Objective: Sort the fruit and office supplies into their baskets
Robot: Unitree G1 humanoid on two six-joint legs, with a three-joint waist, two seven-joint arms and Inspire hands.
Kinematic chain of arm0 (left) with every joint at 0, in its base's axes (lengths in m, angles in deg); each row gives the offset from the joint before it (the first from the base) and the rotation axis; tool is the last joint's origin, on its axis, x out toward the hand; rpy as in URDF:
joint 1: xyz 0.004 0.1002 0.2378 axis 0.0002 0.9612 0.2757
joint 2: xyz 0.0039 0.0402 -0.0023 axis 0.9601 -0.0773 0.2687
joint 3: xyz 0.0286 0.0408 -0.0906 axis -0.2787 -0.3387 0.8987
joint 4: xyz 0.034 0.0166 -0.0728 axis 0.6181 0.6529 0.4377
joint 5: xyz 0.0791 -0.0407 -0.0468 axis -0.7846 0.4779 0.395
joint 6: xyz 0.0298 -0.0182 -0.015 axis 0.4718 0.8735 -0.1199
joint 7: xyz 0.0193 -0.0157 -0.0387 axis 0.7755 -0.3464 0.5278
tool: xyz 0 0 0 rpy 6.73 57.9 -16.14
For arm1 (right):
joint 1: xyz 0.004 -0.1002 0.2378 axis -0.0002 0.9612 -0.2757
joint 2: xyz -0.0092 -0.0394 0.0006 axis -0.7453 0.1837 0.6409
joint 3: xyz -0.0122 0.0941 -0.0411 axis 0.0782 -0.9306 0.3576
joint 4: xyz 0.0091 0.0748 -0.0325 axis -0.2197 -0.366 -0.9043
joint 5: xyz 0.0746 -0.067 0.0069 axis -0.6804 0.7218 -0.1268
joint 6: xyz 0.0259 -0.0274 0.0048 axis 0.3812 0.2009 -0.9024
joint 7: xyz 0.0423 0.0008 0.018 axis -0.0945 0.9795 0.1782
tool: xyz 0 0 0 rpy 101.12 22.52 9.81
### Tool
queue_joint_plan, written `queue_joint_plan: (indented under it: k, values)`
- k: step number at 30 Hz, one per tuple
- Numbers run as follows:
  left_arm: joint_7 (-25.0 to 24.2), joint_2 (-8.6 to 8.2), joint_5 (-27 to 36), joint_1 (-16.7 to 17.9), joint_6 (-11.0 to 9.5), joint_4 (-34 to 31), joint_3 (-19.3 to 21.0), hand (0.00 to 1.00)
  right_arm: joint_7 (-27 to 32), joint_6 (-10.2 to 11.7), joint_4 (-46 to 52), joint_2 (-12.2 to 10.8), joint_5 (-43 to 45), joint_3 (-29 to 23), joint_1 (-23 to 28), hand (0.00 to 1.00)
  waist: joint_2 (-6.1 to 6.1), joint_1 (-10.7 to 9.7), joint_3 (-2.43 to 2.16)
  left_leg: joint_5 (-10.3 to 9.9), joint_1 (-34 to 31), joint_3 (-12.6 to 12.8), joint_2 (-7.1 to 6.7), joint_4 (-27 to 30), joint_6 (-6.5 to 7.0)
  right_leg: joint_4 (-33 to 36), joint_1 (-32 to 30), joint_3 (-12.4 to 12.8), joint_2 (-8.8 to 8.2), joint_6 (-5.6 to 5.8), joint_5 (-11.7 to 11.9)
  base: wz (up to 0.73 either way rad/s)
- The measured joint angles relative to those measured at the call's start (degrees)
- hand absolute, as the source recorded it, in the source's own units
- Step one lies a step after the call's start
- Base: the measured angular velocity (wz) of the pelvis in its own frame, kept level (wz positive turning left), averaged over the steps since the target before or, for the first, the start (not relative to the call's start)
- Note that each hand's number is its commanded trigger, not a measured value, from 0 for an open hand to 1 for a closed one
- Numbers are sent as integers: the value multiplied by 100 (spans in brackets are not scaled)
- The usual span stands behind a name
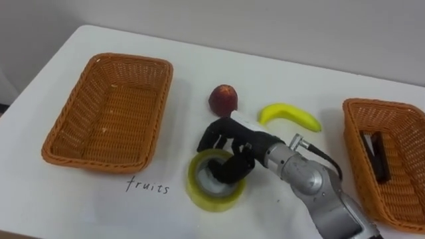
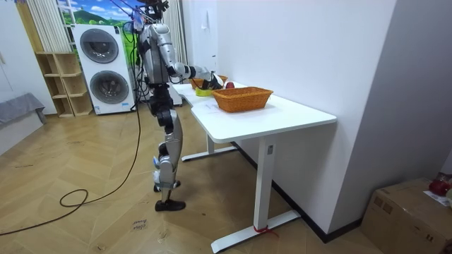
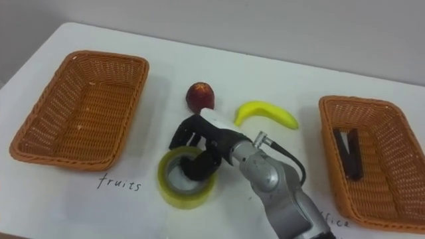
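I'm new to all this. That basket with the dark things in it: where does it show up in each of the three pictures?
Left eye view: the basket is at the right edge.
Right eye view: the basket is again at the right edge.
Room view: the basket is the nearer of the two.
Shared landmark: the red apple, to its left in both eye views and just behind it in the room view.

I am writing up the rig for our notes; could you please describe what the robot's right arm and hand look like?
The right hand is black, with slim fingers and a small white tag on its back. The forearm is silver-grey metal in rounded segments; a thin dark cable loops from a plug at the wrist.
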Motion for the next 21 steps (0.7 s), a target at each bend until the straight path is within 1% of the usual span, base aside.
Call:
queue_joint_plan:
  k: [1,3,4,5,6,8,9,11,13,15,17,21]
  values:
    - [4,0,5,36,-4,0,80,0,-1,0,33,8,-1,-100,55,100,1,-82,-1,0,2,5,-1,0,0,0,11,14,1,0,0,0]
    - [4,-2,8,51,-6,0,197,0,0,0,156,44,-1,-365,170,100,-5,-127,-7,0,-2,23,0,-2,0,3,6,37,2,0,0,-6]
    - [4,-1,11,64,-13,0,241,0,29,0,260,82,-1,-520,236,100,-18,-171,-26,0,-2,41,2,-3,0,8,-1,48,2,1,0,-9]
    - [3,-1,17,102,-23,-31,279,0,51,-6,366,128,0,-634,257,100,-2,-196,-30,0,1,74,8,-3,0,15,-8,71,6,1,0,-10]
    - [3,-1,17,121,-37,-50,291,0,57,-6,428,179,-6,-669,257,100,-6,-214,-38,0,7,86,11,-2,0,16,-11,88,8,1,0,-13]
    - [5,-3,7,139,-99,-73,332,0,101,-5,661,374,-70,-866,259,100,28,-241,-41,0,18,143,20,2,0,18,-13,143,18,5,4,-11]
    - [8,-12,2,149,-115,-106,358,0,123,-4,714,412,-70,-923,259,100,28,-257,-50,0,18,147,21,1,-1,19,-15,149,18,6,4,-5]
    - [113,-54,3,166,-165,-161,483,0,249,-2,916,422,-88,-1223,259,100,67,-323,-72,1,27,156,22,3,-1,27,-12,168,22,7,6,0]
    - [203,-55,8,172,-169,-163,543,0,430,-2,995,421,-169,-1385,258,100,97,-333,-93,1,65,170,23,2,-1,31,14,186,23,7,6,-4]
    - [306,-52,9,171,-190,-169,547,0,556,-2,1037,421,-200,-1495,259,100,126,-337,-79,0,120,185,24,-7,-1,31,58,208,25,7,6,-4]
    - [393,-51,7,171,-211,-205,547,0,663,-2,1053,425,-281,-1548,259,100,138,-355,-77,0,125,220,27,-7,-1,31,55,241,28,7,6,-5]
    - [439,-52,3,185,-231,-204,579,0,667,-3,1052,448,-280,-1581,259,100,136,-376,-76,0,130,233,30,-8,-1,31,53,277,37,7,6,-1]
